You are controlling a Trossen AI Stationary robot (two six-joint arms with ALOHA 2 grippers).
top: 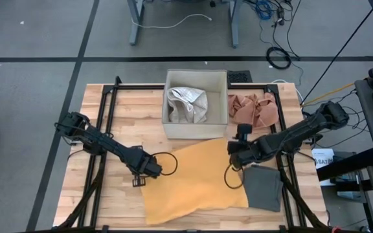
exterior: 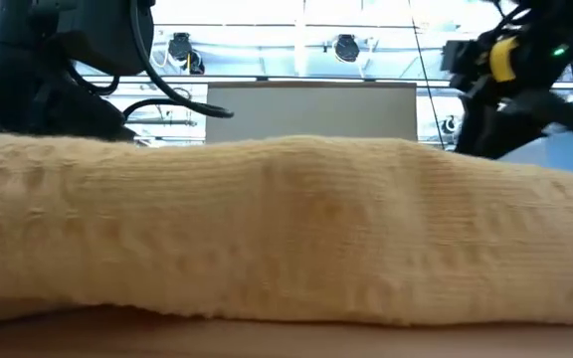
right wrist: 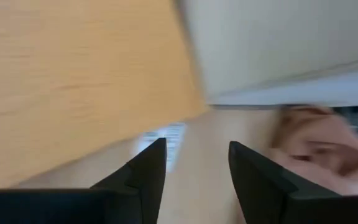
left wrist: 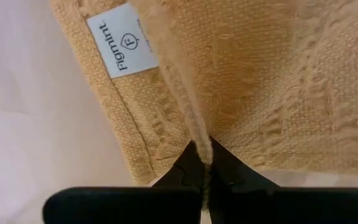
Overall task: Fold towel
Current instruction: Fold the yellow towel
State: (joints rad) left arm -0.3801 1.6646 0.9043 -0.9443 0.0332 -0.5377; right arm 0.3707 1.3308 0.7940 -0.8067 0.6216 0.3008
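A yellow towel (top: 196,178) lies spread on the wooden table in front of the box; it fills the low view (exterior: 286,229) as a wide mound. My left gripper (top: 149,169) stands at the towel's left edge, pointing down, shut on the towel (left wrist: 278,81) close to its white label (left wrist: 123,46). My right gripper (top: 234,155) hovers open just off the towel's far right corner; in its wrist view the gap (right wrist: 194,146) holds nothing, with the towel (right wrist: 73,74) beside it. My left gripper pinches a raised ridge of the towel's hemmed edge (left wrist: 199,140) between its two fingers, near the corner with the label. The fingers come from above, pointing down. The ridge is drawn up into the fingertips while the surrounding towel lies on the table.
A shallow box (top: 196,77) holding a white cloth (top: 186,103) stands at the table's far middle. A crumpled pink cloth (top: 254,110) lies to its right, and a folded grey cloth (top: 264,188) lies at the towel's right side. A black frame rims the table.
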